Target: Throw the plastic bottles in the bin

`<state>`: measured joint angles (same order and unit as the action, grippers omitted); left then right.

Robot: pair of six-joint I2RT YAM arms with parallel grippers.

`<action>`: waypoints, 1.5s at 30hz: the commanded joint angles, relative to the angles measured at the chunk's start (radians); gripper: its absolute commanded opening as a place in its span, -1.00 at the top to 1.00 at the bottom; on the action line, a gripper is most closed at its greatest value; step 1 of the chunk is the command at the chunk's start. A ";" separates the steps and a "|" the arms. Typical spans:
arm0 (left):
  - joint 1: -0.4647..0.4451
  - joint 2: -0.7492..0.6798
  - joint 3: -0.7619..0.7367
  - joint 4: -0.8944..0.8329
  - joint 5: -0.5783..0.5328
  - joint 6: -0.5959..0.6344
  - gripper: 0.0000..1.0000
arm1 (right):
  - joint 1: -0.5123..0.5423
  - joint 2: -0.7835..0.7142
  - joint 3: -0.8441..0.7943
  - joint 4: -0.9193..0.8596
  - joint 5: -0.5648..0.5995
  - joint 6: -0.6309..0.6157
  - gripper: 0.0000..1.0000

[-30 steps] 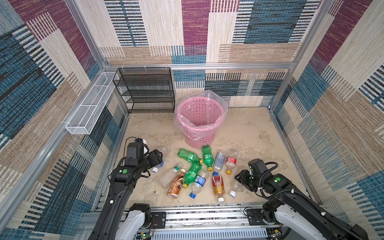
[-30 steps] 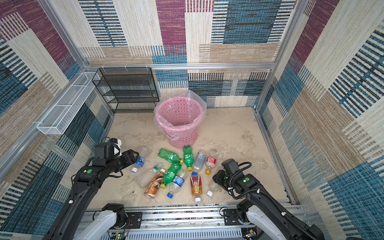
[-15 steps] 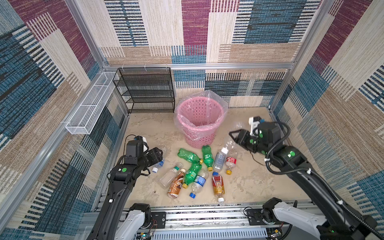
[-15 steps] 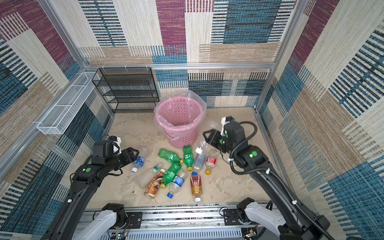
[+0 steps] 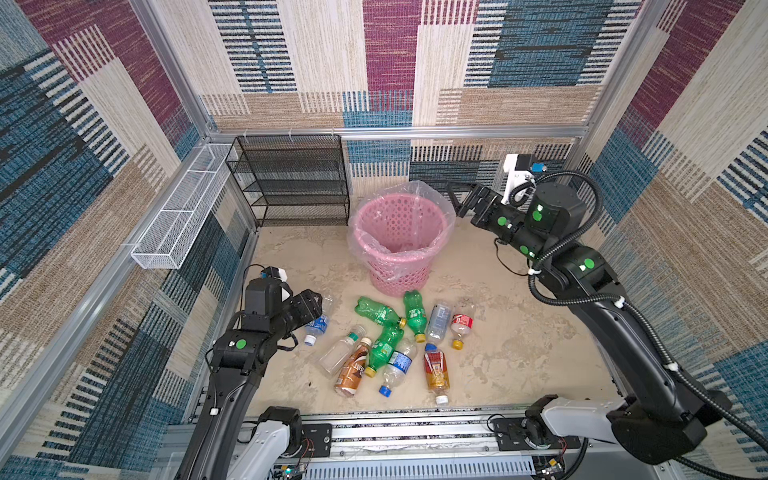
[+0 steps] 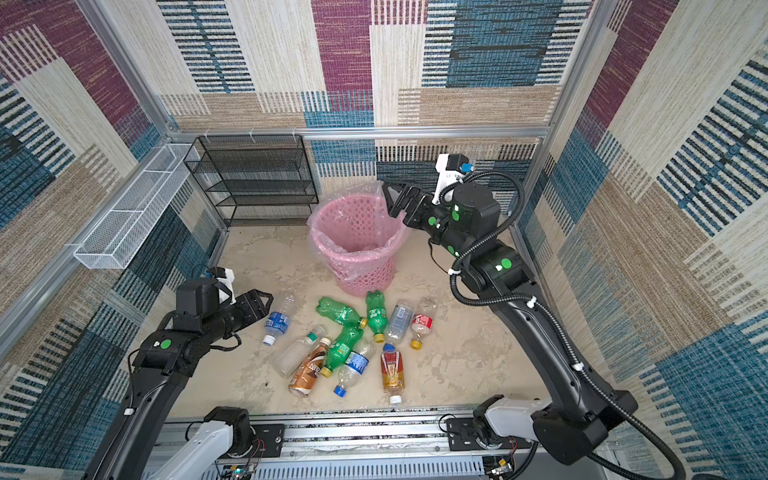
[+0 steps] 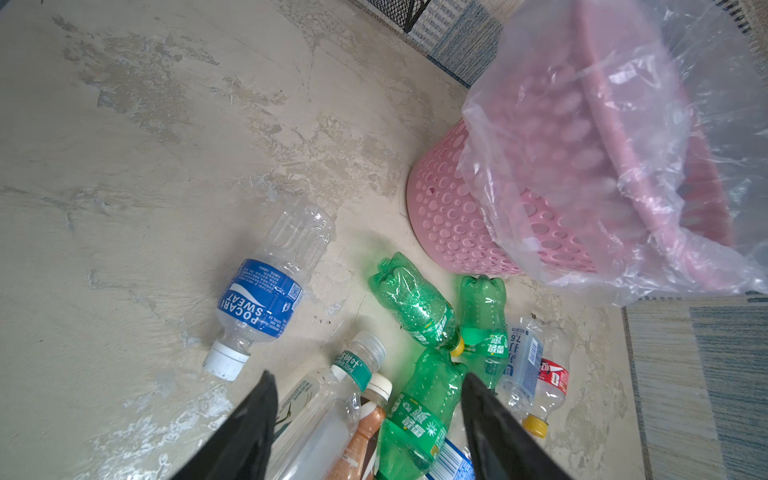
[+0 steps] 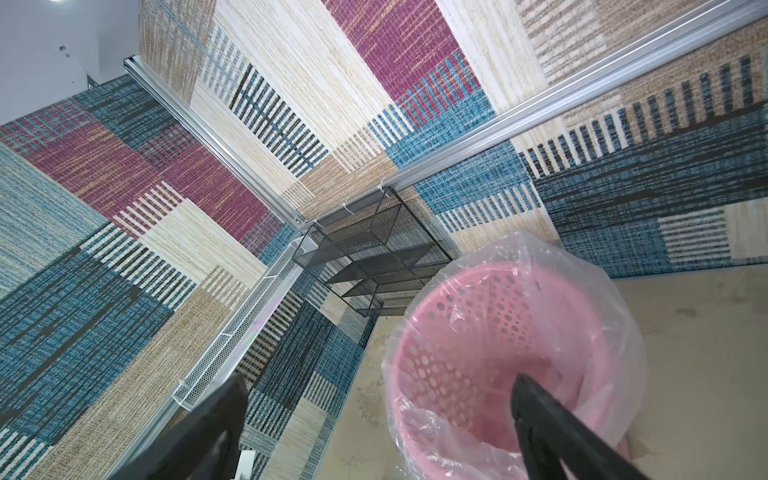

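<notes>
- In both top views the right tool (image 5: 457,201) hangs at the rim of the bin (image 5: 399,278), right of centre. Its jaws are spread wide and empty, a pose we judge fit for a drop over the mouth.
- The bin stands at frame centre with its liner (image 5: 415,191) folded over the rim. We cannot make out what lies inside.
- The bottles (image 5: 384,345) lie heaped on the worktop (image 5: 519,353), lower centre, just below the bin.
- The left tool (image 5: 316,302) hovers at lower left, jaws parted and gripping nothing. It is beside a blue-label bottle (image 5: 316,326) lying apart from the heap, which we reckon is its likely next pick.
</notes>
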<state>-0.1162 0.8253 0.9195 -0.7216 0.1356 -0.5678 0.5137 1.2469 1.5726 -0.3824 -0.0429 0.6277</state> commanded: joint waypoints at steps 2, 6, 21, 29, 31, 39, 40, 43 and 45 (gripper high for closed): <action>0.000 0.005 -0.022 0.006 0.014 0.007 -0.41 | 0.000 -0.065 -0.146 -0.057 0.047 0.001 -0.98; -0.001 0.012 -0.044 -0.003 0.026 0.010 -0.41 | -0.001 -0.131 -0.353 -0.058 0.026 0.033 -0.94; -0.023 0.228 -0.074 -0.021 -0.168 0.059 -0.73 | 0.000 -0.284 -0.867 0.085 -0.113 0.159 -0.91; -0.049 0.474 0.080 -0.113 -0.268 0.205 -0.81 | 0.000 -0.288 -0.947 0.162 -0.113 0.155 -0.91; -0.050 0.529 0.112 -0.128 -0.258 0.239 -0.79 | 0.000 -0.287 -0.958 0.184 -0.123 0.153 -0.90; -0.050 0.699 0.205 -0.170 -0.211 0.326 -0.71 | 0.000 -0.320 -1.029 0.252 -0.138 0.168 -0.90; -0.050 0.716 0.213 -0.171 -0.207 0.335 -0.72 | 0.000 -0.324 -1.037 0.259 -0.142 0.169 -0.90; -0.050 0.755 0.238 -0.186 -0.214 0.348 -0.73 | 0.000 -0.335 -1.057 0.273 -0.151 0.175 -0.89; -0.050 0.778 0.245 -0.186 -0.220 0.353 -0.73 | 0.000 -0.343 -1.069 0.280 -0.154 0.179 -0.88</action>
<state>-0.1658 1.5826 1.1484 -0.8761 -0.0895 -0.2577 0.5137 0.9134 0.5110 -0.1547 -0.1833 0.7895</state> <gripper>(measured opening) 0.865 0.942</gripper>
